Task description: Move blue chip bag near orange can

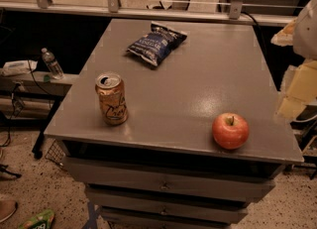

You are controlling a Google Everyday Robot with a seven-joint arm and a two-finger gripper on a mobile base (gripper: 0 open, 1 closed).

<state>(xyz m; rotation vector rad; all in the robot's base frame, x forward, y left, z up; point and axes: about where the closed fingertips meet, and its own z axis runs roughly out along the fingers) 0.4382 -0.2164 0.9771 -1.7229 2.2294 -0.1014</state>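
The blue chip bag (155,43) lies flat at the far middle of the grey cabinet top (198,84), its white lettering facing up. The orange can (111,98) stands upright near the front left corner, well apart from the bag. My gripper (295,94) shows as pale yellow and white shapes at the right edge of the view, beside the cabinet's right side and far from both the bag and the can. It holds nothing that I can see.
A red apple (230,130) sits near the front right edge. Drawers (163,186) run below the top. A water bottle (51,63) stands on a low shelf to the left. A railing (148,7) runs behind the cabinet.
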